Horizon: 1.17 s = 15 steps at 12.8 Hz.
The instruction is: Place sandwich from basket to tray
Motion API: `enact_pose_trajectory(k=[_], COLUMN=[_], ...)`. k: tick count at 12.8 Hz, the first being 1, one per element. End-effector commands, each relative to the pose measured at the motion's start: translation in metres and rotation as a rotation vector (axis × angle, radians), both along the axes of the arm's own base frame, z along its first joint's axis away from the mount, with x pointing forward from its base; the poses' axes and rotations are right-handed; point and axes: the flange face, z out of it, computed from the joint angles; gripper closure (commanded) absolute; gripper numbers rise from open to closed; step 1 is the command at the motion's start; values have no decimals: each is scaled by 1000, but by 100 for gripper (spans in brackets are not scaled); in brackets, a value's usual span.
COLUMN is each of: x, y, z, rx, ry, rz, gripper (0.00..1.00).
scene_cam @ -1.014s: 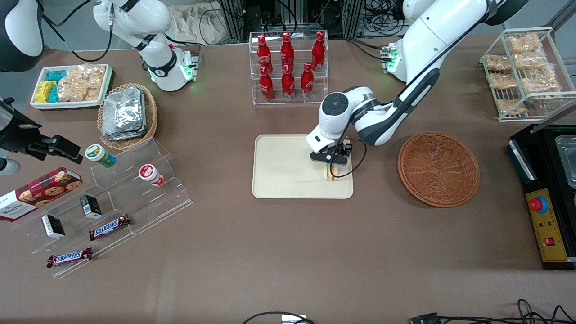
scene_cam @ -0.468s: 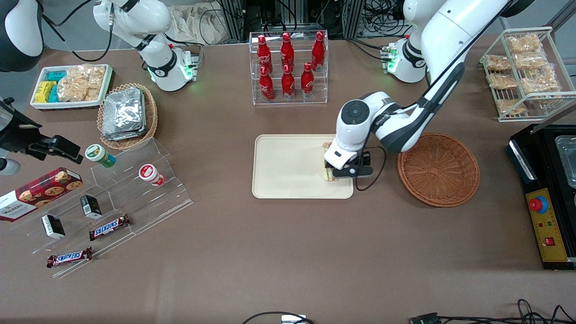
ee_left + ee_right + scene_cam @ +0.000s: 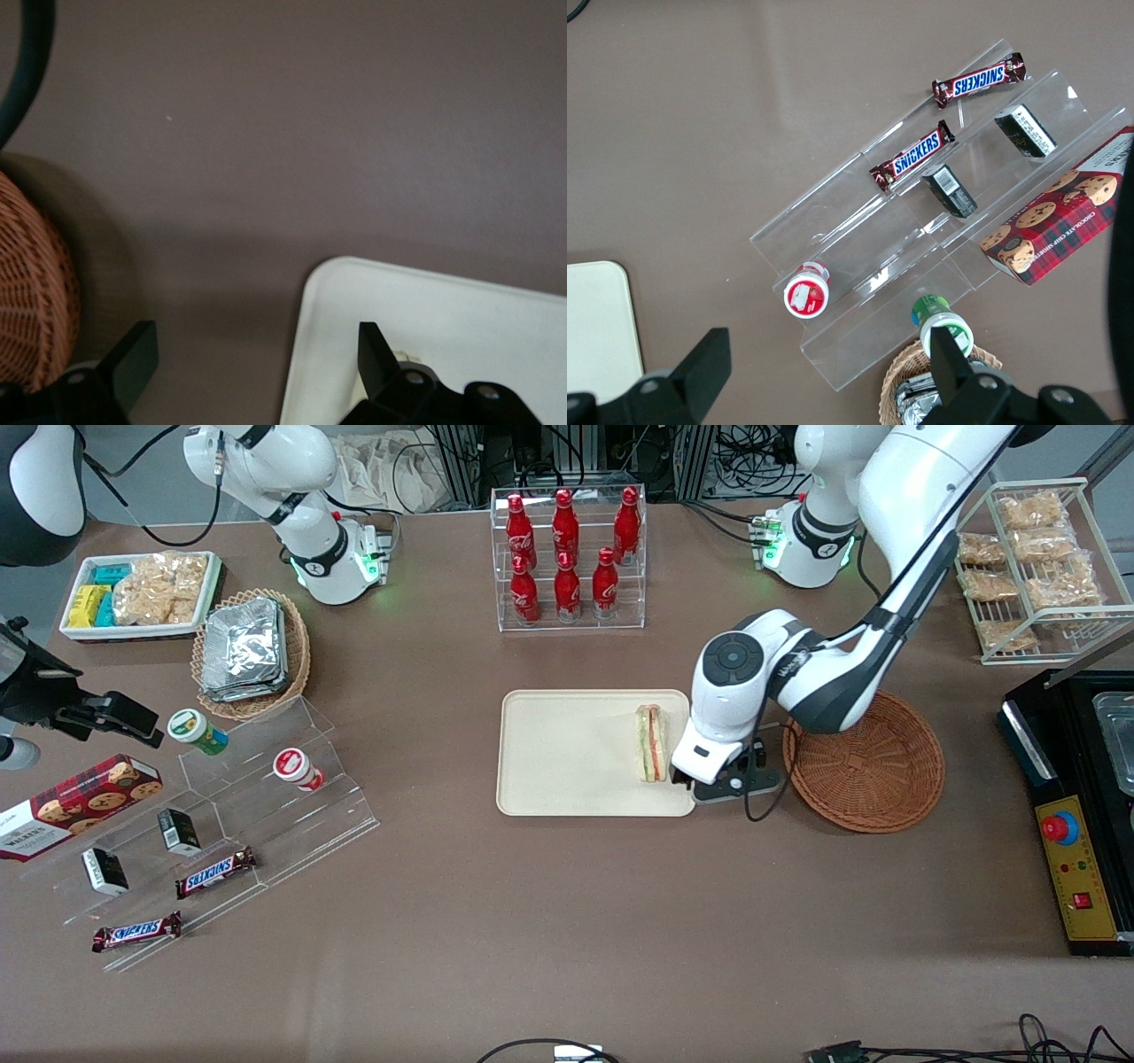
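We saw the end effector (image 3: 252,359) with its fingers (image 3: 133,354) spread wide and gripping nothing, hanging over the tabletop (image 3: 567,921) in the gap between the tray (image 3: 567,762) and the basket (image 3: 864,757). The sandwich (image 3: 651,742) lay on the tray, close to the edge nearest the basket, at about nine o'clock from the end effector in the front view. The basket sat at about three o'clock from it, holding nothing.

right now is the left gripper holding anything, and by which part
Nothing. The left gripper is open and empty, between the cream tray and brown wicker basket; the wedge sandwich lies on the tray.
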Motion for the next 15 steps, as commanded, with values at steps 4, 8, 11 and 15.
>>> enact_pose_trajectory(k=[4,8,11,15], x=[18,32,46,58], y=[41,79,100,148], z=[30,48,70,119], rx=[10,-5,-21,-60], ry=[-20,6,26,64], rz=[82,67,55,-15], gripper=[0,0,0,0])
